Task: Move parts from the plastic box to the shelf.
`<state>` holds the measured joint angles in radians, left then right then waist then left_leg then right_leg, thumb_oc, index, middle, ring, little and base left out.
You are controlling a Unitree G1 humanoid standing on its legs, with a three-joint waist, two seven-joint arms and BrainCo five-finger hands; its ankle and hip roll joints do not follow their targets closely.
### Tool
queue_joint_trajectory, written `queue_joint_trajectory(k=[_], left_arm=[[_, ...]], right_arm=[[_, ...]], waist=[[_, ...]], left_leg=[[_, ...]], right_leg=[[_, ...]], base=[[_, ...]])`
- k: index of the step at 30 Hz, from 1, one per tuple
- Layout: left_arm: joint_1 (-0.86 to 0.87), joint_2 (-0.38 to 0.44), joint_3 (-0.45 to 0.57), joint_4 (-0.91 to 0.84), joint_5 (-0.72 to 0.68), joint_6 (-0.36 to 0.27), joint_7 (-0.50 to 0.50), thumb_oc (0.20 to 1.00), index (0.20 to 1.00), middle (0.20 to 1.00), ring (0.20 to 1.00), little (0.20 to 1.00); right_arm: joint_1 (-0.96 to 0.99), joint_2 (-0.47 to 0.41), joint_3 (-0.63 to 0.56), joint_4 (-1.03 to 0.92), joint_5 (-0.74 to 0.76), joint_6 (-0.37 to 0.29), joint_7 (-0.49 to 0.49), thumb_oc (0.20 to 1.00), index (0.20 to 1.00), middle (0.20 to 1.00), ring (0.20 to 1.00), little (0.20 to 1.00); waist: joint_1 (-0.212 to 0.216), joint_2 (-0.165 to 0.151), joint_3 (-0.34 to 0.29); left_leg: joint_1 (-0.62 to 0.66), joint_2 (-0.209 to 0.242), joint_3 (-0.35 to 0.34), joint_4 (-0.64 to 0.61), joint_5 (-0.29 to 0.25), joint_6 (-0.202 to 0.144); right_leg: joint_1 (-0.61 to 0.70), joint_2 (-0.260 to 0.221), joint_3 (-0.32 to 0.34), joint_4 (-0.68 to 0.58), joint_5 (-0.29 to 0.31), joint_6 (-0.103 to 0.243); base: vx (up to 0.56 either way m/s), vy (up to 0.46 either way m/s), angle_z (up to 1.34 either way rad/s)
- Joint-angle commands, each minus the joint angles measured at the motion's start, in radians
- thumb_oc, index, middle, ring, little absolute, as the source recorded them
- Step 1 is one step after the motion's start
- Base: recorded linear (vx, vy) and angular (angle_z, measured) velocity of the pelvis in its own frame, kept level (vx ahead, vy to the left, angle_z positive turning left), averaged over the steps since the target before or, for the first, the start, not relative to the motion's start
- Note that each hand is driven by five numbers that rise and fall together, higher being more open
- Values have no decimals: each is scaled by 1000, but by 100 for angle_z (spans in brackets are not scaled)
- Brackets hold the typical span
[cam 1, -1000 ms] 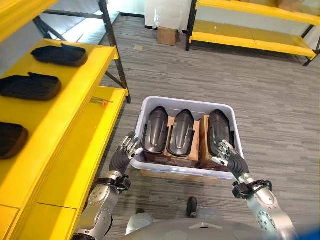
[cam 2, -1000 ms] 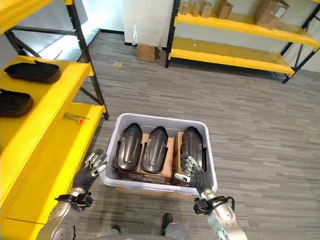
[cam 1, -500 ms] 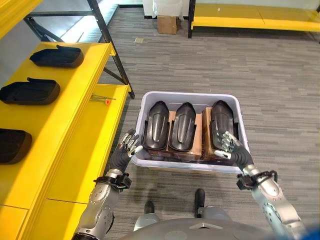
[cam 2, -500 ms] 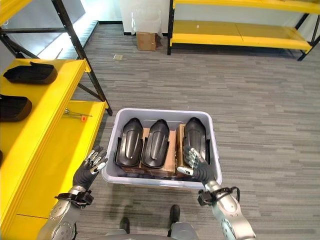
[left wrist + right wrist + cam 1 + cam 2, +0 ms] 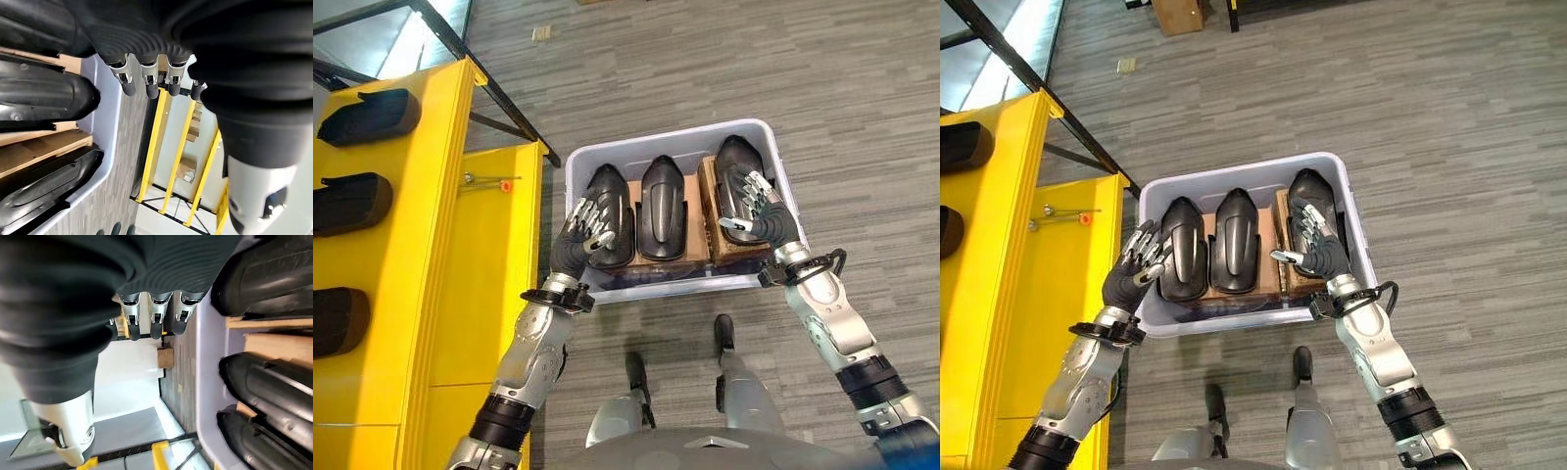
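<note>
A pale plastic box (image 5: pixel 675 137) stands on the floor and holds three black moulded parts side by side on brown blocks. My left hand (image 5: pixel 579 235) is open, with straight fingers over the near end of the left part (image 5: pixel 615 201), by the box's left wall. My right hand (image 5: pixel 759 211) is open, its fingers spread above the right part (image 5: pixel 732 162). The middle part (image 5: pixel 661 208) lies untouched between them. In the left wrist view straight fingers (image 5: pixel 146 85) reach past the box wall (image 5: pixel 110 122). In the right wrist view the fingers (image 5: pixel 156 318) are straight too.
A yellow shelf (image 5: pixel 504 255) runs along the left, close to the box. Its upper level carries three black parts (image 5: pixel 347 203). An orange-tipped tool (image 5: pixel 489 182) lies on the lower level. A black shelf post (image 5: pixel 489 78) stands behind. Grey floor spreads to the right.
The camera has tipped down onto the box. Both hands have moved forward from the box's near rim to over the two outer parts.
</note>
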<state>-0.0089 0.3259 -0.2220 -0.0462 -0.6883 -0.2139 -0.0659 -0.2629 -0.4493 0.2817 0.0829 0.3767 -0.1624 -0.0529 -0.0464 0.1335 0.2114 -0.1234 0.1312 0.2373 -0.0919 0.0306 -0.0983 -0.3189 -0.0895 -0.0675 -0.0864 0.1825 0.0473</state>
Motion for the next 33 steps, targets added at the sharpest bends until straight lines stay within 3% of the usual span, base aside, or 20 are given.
queue_joint_trajectory(k=[1,6,12,29,33], left_arm=[[-4,32,-44,-37,-51,-65,12,1000,1000,1000,1000,1000],[-45,33,-99,-31,-64,-66,28,1000,1000,1000,1000,1000],[-75,43,-136,-25,-78,-69,41,1000,1000,1000,1000,1000],[-98,75,-156,-47,-96,-82,64,1000,1000,1000,1000,1000],[-108,79,-172,-53,-99,-83,75,1000,1000,1000,1000,1000]], right_arm=[[-52,8,-22,-25,-20,-78,-69,1000,1000,1000,1000,1000],[-206,-6,-14,125,-97,-56,-185,1000,1000,1000,1000,1000],[-397,-33,5,265,-131,-40,-257,1000,1000,1000,1000,1000],[-682,-138,11,498,-195,-12,-384,1000,1000,1000,1000,1000],[-771,-163,32,641,-204,14,-411,1000,1000,1000,1000,1000]], waist=[[3,-27,-7],[16,-2,34],[31,19,65],[56,56,124],[56,67,142]], left_leg=[[-17,94,4,50,27,-30],[-51,79,-9,62,29,-33],[-71,68,-3,64,30,-32],[-135,43,-19,85,25,-33],[-148,37,-18,90,18,-34]], right_leg=[[-97,-185,26,207,-81,123],[-130,-203,31,225,-83,122],[-174,-205,52,235,-73,125],[-261,-219,74,289,-78,117],[-295,-217,88,310,-85,123]], base=[[-27,-10,-3],[-5,11,4],[-2,26,0],[-2,11,2],[-21,17,-4]])
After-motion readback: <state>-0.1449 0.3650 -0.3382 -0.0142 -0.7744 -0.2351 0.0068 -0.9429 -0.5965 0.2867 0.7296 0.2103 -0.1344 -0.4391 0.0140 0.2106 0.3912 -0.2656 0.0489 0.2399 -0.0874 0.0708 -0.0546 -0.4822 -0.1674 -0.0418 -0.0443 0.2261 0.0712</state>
